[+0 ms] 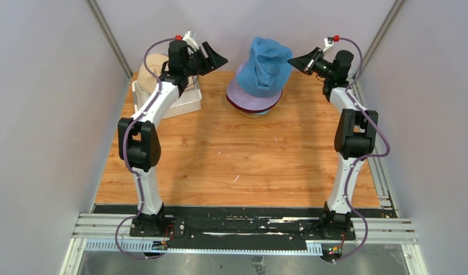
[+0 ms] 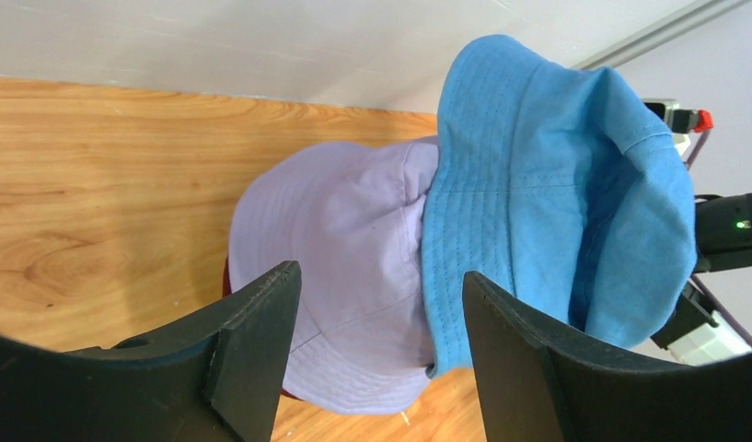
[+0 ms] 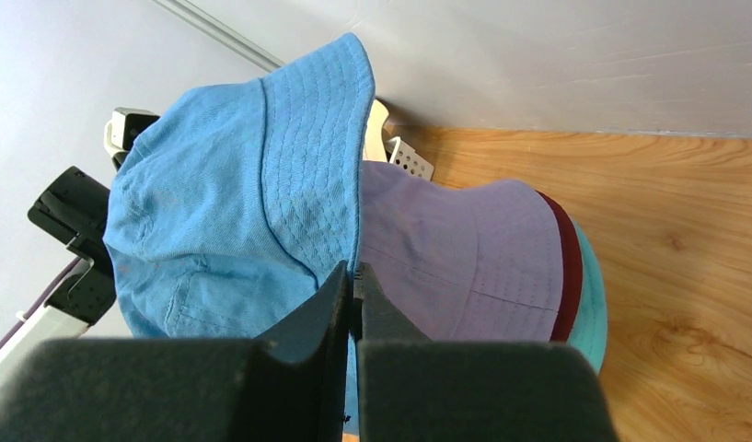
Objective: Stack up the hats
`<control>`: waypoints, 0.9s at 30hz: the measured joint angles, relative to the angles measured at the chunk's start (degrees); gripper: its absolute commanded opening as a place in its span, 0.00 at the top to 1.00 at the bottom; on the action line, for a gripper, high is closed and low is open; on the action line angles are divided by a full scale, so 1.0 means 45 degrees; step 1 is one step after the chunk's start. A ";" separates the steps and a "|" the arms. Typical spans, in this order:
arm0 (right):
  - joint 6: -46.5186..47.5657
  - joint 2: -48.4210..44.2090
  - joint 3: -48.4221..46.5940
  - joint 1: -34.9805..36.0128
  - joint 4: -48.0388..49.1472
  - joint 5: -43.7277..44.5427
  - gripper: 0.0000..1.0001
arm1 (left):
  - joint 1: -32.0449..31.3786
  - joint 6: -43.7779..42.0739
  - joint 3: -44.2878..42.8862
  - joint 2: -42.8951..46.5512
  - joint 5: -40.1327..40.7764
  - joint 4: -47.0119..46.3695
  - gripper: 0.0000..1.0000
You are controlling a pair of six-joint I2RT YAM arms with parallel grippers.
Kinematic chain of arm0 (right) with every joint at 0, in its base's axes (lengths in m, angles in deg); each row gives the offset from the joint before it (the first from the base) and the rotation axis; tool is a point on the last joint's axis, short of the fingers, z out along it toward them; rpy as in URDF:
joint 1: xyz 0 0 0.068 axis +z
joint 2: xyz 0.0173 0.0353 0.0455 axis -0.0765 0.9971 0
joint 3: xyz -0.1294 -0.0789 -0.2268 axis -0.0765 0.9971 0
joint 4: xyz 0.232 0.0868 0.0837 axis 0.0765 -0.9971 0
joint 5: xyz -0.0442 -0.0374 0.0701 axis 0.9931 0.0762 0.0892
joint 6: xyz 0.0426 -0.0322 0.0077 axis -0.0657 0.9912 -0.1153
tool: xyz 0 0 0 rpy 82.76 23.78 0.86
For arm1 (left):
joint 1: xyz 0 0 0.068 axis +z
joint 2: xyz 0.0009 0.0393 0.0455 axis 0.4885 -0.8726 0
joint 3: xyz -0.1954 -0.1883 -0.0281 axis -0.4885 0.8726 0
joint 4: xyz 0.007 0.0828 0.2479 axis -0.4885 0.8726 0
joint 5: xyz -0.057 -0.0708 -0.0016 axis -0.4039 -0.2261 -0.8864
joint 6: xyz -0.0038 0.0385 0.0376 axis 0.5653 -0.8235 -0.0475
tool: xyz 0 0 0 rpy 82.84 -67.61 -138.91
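Observation:
A blue hat (image 1: pixel 266 66) stands tall and crumpled on top of a stack of a lavender hat (image 1: pixel 251 98), a dark red hat (image 3: pixel 565 267) and a teal hat (image 3: pixel 591 304) at the table's back middle. My right gripper (image 1: pixel 294 62) is shut on the blue hat's brim (image 3: pixel 215 203) at its right side, jaws (image 3: pixel 356 272) pressed together on the cloth. My left gripper (image 1: pixel 217 57) is open and empty, just left of the stack; between its fingers I see the lavender hat (image 2: pixel 335 230) and the blue hat (image 2: pixel 556 184). A beige hat (image 1: pixel 151 69) lies in the basket behind my left arm.
A white mesh basket (image 1: pixel 180 103) stands at the back left of the wooden table (image 1: pixel 237 160). Grey walls close in the back and both sides. The basket's corner (image 3: pixel 409 158) shows behind the stack in the right wrist view.

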 measured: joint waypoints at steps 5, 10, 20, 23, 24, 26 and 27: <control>-0.0243 0.0000 -0.0053 0.0010 0.0117 -0.0015 0.99 | -0.0126 0.0316 0.0034 0.0000 -0.0359 -0.0568 0.31; -0.0355 0.0000 -0.0253 0.0019 0.0248 -0.0039 0.99 | -0.0495 0.0491 -0.0073 -0.0049 -0.0879 -0.0947 0.31; -0.0500 0.0000 -0.0262 0.0097 0.0321 -0.0044 0.99 | -0.1642 0.0287 -0.1870 -0.1253 -0.1647 -0.1175 0.30; -0.0549 0.0000 -0.0262 0.0097 0.0379 -0.0044 0.99 | -0.1690 0.0189 -0.2409 -0.1651 -0.1719 -0.1093 0.30; -0.0578 0.0000 -0.0262 0.0097 0.0413 -0.0049 1.00 | -0.1690 0.0146 -0.2540 -0.1753 -0.1719 -0.1054 0.30; -0.0646 0.0000 -0.0262 0.0097 0.0476 -0.0049 0.99 | -0.1685 0.0039 -0.2676 -0.1904 -0.1710 -0.0986 0.31; -0.0699 0.0000 -0.0262 0.0097 0.0525 -0.0049 0.99 | -0.1676 -0.0029 -0.2701 -0.1948 -0.1710 -0.0947 0.31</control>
